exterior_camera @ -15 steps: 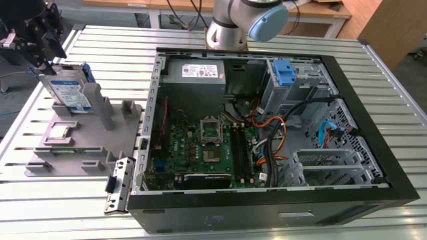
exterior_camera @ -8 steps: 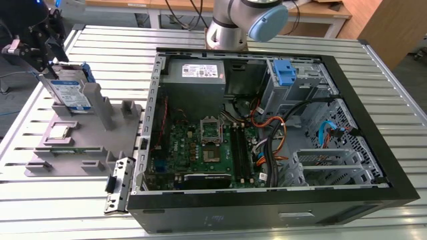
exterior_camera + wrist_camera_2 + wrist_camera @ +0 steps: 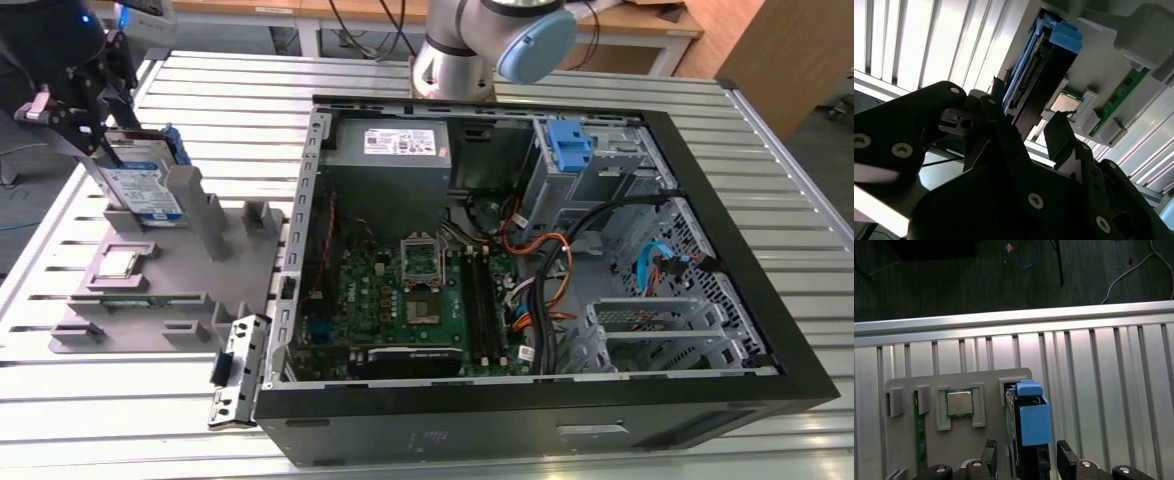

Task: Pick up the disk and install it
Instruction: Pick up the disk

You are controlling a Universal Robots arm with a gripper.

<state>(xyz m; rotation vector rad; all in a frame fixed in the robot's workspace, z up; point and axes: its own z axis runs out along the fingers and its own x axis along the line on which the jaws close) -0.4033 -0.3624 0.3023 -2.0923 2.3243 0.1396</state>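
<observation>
The disk (image 3: 142, 188) stands on edge in a slot of the grey parts holder (image 3: 167, 285) at the exterior view's left, its blue-and-white label facing out and blue rails along its edges. My gripper (image 3: 96, 142) hangs at the disk's upper end. In the first wrist view the disk (image 3: 1027, 422) runs edge-on between my two black fingers (image 3: 1066, 459), with a gap on each side, so the gripper (image 3: 1028, 458) is open around it. The second wrist view shows the disk (image 3: 1036, 75) just beyond the spread fingertips of the gripper (image 3: 1029, 130).
A processor chip (image 3: 959, 403) and a green memory stick (image 3: 920, 435) sit in the same holder. The open computer case (image 3: 534, 425) lies at the exterior view's right, with a power-supply box (image 3: 400, 145), cables and a drive bay with a blue latch (image 3: 571, 148). The table (image 3: 120, 410) is slatted aluminium.
</observation>
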